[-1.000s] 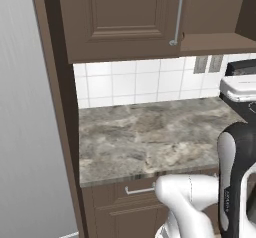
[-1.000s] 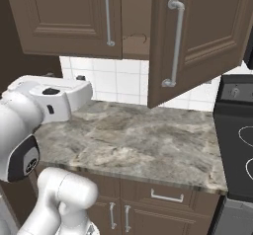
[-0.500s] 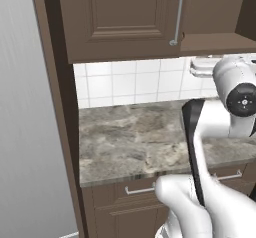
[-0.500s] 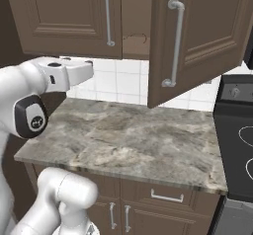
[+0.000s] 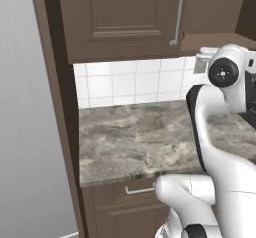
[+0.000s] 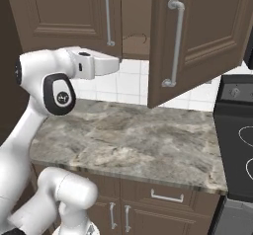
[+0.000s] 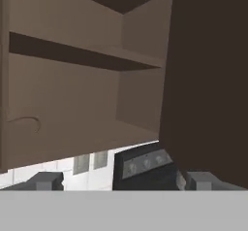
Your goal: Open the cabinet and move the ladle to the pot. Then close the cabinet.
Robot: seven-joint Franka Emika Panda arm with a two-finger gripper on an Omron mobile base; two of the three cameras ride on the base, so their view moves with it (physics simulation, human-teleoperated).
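One door of the cabinet [image 6: 197, 41] hangs swung out to the right, bar handle [image 6: 174, 44] facing the room; left door [image 6: 64, 14] shut. Opening step judged done, at least on that side.

Ladle [image 7: 26, 124] barely visible in hand view: thin curved dark line low at the left of the bottom shelf [image 7: 82, 138], just behind the front lip. Same curve shows in the gap between the doors in right base view. Bowl hidden, orientation unclear.

Gripper [image 7: 121, 182] raised in front of the opening, below shelf level, looking up into the interior. Fingertips [image 7: 46, 180] spread wide with nothing between them: open and empty.

Step in hand: reach for the ladle. Next move likely needs lift above the shelf lip, shift left toward the handle, clearance from the open door edge [image 7: 167, 79] on the right.

Pot not located. Stove [image 6: 237, 130] to the right of the counter [image 6: 128, 140].
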